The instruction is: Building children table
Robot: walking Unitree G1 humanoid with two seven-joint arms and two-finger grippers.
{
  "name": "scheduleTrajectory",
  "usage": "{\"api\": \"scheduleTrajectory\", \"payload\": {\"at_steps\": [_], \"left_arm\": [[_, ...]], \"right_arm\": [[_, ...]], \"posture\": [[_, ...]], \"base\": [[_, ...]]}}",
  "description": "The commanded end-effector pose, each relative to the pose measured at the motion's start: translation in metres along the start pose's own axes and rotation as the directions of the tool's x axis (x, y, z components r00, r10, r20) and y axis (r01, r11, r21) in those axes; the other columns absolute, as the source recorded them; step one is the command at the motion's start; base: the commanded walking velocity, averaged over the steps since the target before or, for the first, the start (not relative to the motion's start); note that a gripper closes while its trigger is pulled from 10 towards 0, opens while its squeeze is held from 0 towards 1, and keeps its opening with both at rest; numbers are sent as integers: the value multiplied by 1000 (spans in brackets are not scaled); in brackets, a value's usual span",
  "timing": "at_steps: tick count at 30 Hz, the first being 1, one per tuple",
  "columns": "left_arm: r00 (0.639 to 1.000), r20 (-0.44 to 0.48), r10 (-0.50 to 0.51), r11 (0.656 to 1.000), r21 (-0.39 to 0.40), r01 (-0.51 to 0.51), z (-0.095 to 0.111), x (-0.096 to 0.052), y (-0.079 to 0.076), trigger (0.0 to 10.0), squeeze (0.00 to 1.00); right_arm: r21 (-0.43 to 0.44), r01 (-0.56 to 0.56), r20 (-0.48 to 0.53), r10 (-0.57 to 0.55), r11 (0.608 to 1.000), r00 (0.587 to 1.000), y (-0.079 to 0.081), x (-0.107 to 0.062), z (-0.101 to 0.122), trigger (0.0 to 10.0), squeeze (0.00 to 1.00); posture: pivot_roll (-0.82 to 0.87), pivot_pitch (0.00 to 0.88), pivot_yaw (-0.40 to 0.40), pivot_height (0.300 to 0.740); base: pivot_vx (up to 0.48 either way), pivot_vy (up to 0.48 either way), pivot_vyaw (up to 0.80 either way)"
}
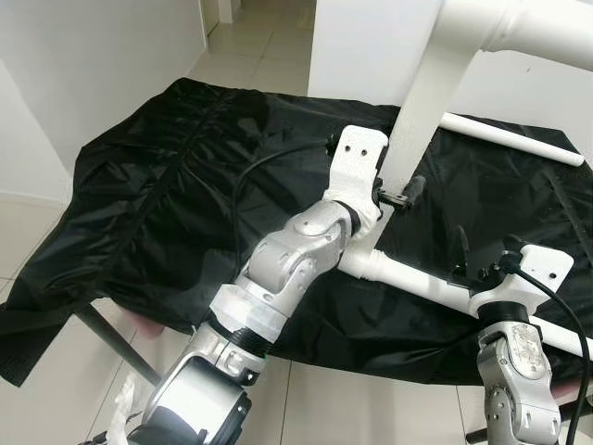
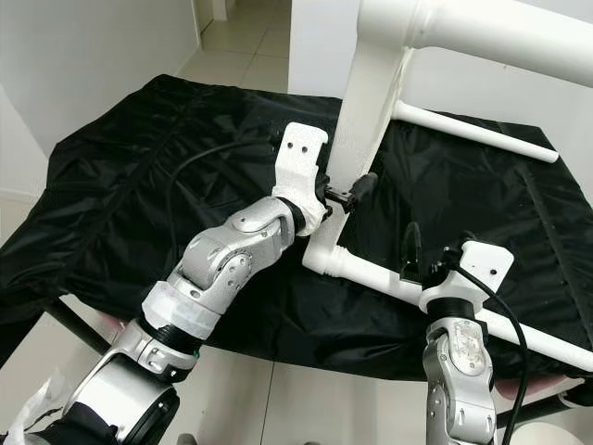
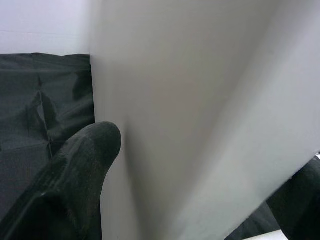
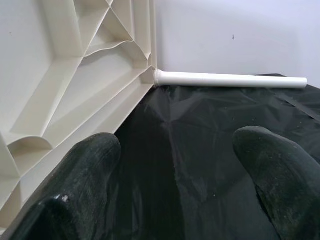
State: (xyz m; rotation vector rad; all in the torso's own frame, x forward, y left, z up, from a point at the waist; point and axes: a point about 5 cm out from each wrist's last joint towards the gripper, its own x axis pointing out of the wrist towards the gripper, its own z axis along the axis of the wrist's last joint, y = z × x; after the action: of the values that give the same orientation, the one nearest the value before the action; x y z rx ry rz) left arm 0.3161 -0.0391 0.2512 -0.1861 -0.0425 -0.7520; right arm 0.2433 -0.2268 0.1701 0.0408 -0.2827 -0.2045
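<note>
The white children's table stands on its edge on a black cloth [image 1: 185,185]. Its tabletop panel [image 1: 435,83] rises upright, and its ribbed underside [image 4: 75,75] appears in the right wrist view. One white leg [image 1: 408,275] runs along the near side, another leg [image 1: 510,139] lies at the back, and a third [image 1: 547,32] sticks out at the top. My left gripper [image 1: 394,195] is shut on the panel's lower edge, with a finger on each face. My right gripper [image 1: 484,252] is open just above the near leg, only cloth between its fingertips [image 4: 85,170].
The cloth covers a work table whose metal leg [image 1: 111,338] slants down at the near left. White walls [image 1: 93,56] stand on the left and behind [image 1: 361,46]. Tiled floor [image 1: 250,46] runs beyond the far left corner and below the near edge.
</note>
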Motion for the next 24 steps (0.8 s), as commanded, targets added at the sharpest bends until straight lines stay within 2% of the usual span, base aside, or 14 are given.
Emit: {"api": "scheduleTrajectory", "payload": {"at_steps": [1, 6, 8, 10, 17, 24], "left_arm": [[995, 64, 82, 996, -45, -79, 10, 6, -10, 10000, 0], [984, 116, 139, 990, -21, -137, 18, 8, -10, 10000, 0], [969, 163, 186, 981, 26, -193, 26, 10, -12, 10000, 0], [969, 163, 186, 981, 26, -193, 26, 10, -12, 10000, 0], [928, 249, 277, 950, 76, -304, 43, 13, -10, 10000, 0], [917, 262, 299, 938, 94, -333, 46, 15, -11, 10000, 0]], "right_arm": [[-2, 3, -23, -3, 1000, 1000, 1, 0, -4, 10000, 0], [-2, 4, -23, -4, 1000, 1000, 2, 1, -4, 10000, 0], [-3, 10, -21, -10, 1000, 1000, 1, 2, -3, 10000, 0], [-3, 10, -21, -10, 1000, 1000, 1, 2, -3, 10000, 0], [-5, 25, -18, -25, 1000, 1000, 0, 1, -3, 10000, 0], [-5, 35, -20, -35, 999, 999, -1, 0, -3, 10000, 0]], "posture": [[-105, 82, -30, 740], [-106, 86, -32, 740], [-109, 89, -30, 740], [-109, 89, -30, 740], [-118, 91, -21, 740], [-121, 93, -18, 740]], "base": [[0, 0, 0], [0, 0, 0], [0, 0, 0], [0, 0, 0], [0, 0, 0], [0, 0, 0]]}}
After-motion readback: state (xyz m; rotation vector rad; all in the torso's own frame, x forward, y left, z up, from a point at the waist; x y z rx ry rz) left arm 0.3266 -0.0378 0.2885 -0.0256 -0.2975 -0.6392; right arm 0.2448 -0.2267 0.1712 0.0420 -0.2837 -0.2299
